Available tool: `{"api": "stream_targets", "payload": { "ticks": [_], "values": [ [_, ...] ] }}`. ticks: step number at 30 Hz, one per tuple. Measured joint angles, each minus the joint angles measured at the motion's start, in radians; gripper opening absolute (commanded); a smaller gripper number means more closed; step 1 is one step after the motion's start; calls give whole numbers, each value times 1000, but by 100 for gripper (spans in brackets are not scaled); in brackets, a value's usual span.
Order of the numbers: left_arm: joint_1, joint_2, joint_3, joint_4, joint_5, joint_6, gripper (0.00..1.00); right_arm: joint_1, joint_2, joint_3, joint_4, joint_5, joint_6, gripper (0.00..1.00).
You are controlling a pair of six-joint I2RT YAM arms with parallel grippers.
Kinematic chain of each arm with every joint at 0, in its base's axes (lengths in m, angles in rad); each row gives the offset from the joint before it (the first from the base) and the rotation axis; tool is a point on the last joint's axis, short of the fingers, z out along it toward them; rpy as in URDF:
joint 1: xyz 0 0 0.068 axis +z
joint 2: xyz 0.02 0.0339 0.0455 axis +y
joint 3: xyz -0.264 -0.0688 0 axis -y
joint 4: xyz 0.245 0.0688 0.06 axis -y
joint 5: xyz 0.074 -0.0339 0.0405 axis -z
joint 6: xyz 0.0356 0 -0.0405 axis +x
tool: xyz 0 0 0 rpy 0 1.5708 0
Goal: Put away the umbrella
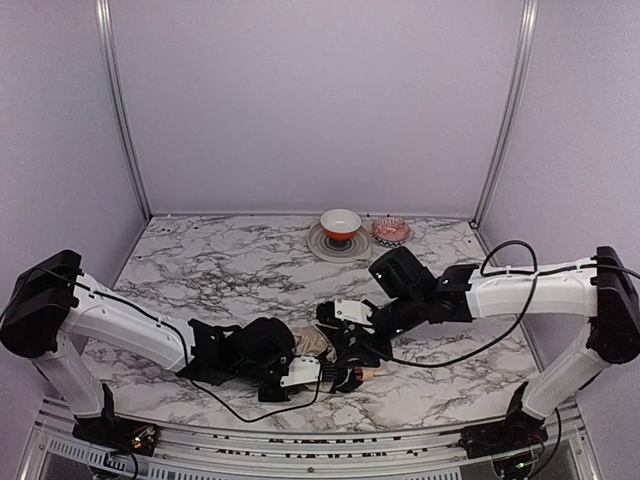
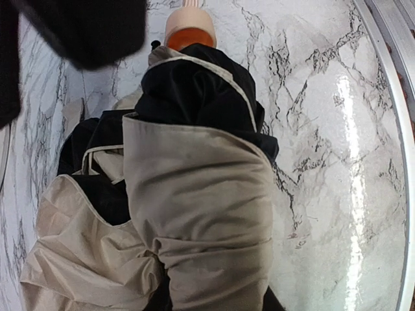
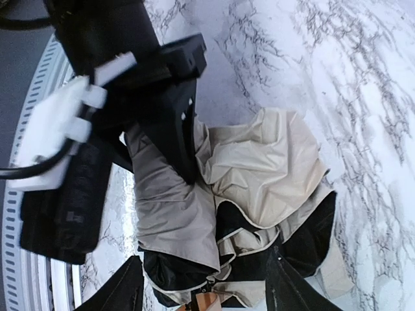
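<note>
Umbrella (image 1: 312,345) in left gripper (image 1: 326,377), beneath right gripper (image 3: 204,256)

Marble table (image 1: 220,265) with umbrella (image 1: 312,345), plate (image 1: 324,244)

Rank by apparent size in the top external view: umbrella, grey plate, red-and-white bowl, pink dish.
1. grey plate, widest of the three at the back.
2. red-and-white bowl and pink dish: about alike, no call.
Unranked: umbrella, mostly covered and nearer the camera.
</note>
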Motion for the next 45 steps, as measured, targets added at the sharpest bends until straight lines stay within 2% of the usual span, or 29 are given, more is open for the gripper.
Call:
{"api": "stream_targets", "payload": {
  "ticks": [6, 9, 12, 13, 14, 19, 29, 30, 32, 33, 35, 38, 40, 45],
  "values": [
    [94, 67, 114, -96, 185, -7, 0, 16, -253, -177, 136, 76, -8, 60],
    [157, 115, 183, -150, 299, -7, 0, 100, -357, -315, 240, 177, -52, 64],
    [204, 153, 242, -219, 410, -7, 0, 203, -391, -430, 336, 261, -104, 67],
    [213, 163, 256, -236, 436, -7, 0, 221, -384, -449, 362, 287, -118, 93],
    [224, 175, 273, -255, 464, -7, 0, 230, -365, -459, 389, 316, -132, 99],
    [254, 209, 319, -313, 545, -6, 0, 238, -196, -420, 478, 454, -202, 99],
    [291, 243, 358, -372, 640, 6, 0, 237, 12, -328, 513, 572, -340, 74],
    [293, 246, 362, -377, 645, 9, 0, 237, 28, -319, 512, 578, -345, 68],
    [296, 250, 366, -384, 653, 13, 0, 237, 55, -303, 509, 590, -358, 46],
    [297, 252, 367, -384, 656, 12, 0, 237, 69, -291, 500, 595, -357, 39],
    [300, 254, 368, -390, 657, 12, 0, 237, 82, -279, 490, 605, -340, 30],
    [310, 251, 366, -390, 651, 8, 38, 231, 85, -259, 470, 603, -271, 24],
    [312, 243, 360, -384, 643, 1, 56, 228, 85, -248, 456, 597, -254, 21],
    [311, 155, 251, -344, 591, -40, 71, 230, 90, -223, 422, 543, -272, 14]
  ]
}}
